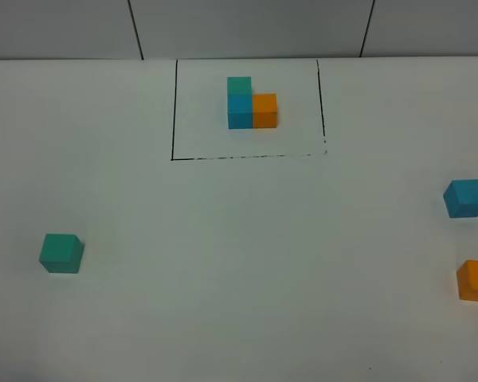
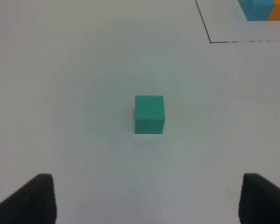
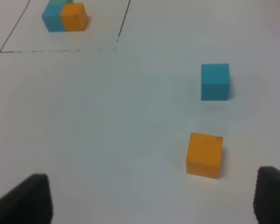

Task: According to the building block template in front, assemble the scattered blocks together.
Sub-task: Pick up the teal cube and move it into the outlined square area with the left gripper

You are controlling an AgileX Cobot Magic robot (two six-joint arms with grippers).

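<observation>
The building block template (image 1: 251,103) is an L of teal-green, blue and orange cubes inside a black-lined rectangle at the far middle; part of it shows in the left wrist view (image 2: 263,9) and in the right wrist view (image 3: 64,17). The loose teal-green cube (image 1: 61,253) sits at the left, ahead of my open, empty left gripper (image 2: 147,200). The loose sky-blue cube (image 1: 464,198) and orange cube (image 1: 476,280) sit at the right edge. My open, empty right gripper (image 3: 151,200) is short of the orange cube (image 3: 204,155) and blue cube (image 3: 215,82). Neither gripper shows in the high view.
The white table (image 1: 239,255) spreads under everything. A grey panelled wall (image 1: 247,28) rises behind the table's far edge. The black frame line (image 1: 247,157) marks the template's near side.
</observation>
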